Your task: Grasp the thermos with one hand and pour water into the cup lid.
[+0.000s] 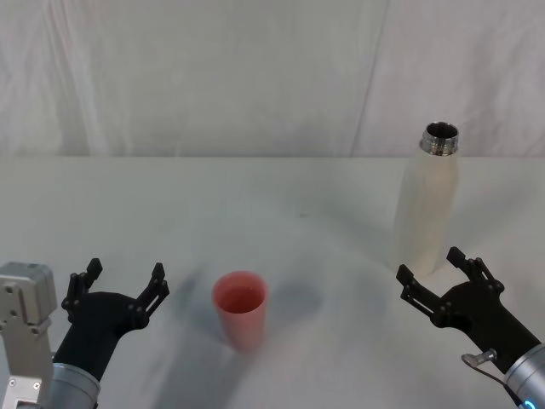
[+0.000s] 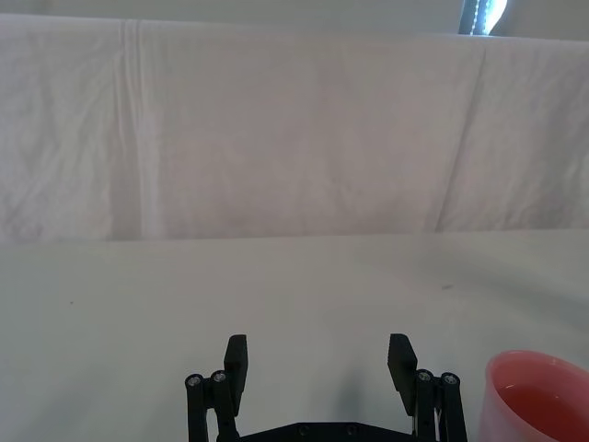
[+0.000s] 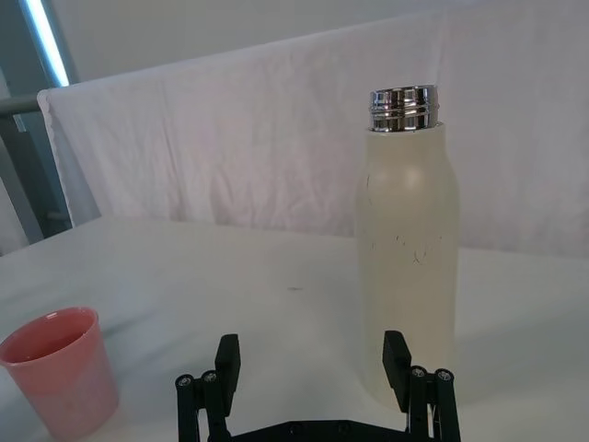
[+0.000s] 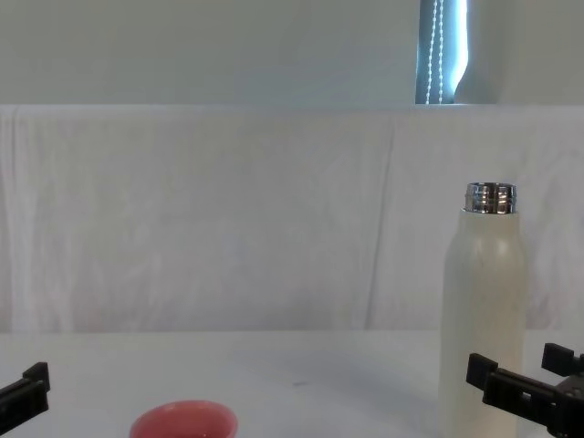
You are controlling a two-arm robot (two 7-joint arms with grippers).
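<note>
On the desk (image 1: 281, 196) the thermos (image 1: 426, 204) stands upright at the right of the frame. The cup lid (image 1: 241, 308) sits lower centre, well apart from it. The right gripper (image 1: 441, 277) hovers just before the thermos; the left gripper (image 1: 121, 281) sits lower left, beside the cup lid.

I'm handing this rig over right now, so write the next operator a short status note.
Right gripper: open, just short of the thermos, not gripping.
Left gripper: open, idle beside the cup lid.
Thermos: upright on the table's right side, neck uncapped.
Cup lid: upright near the front centre.
Done: nothing grasped or poured.
Left: grip the thermos, carry it over, tilt and pour.
</note>
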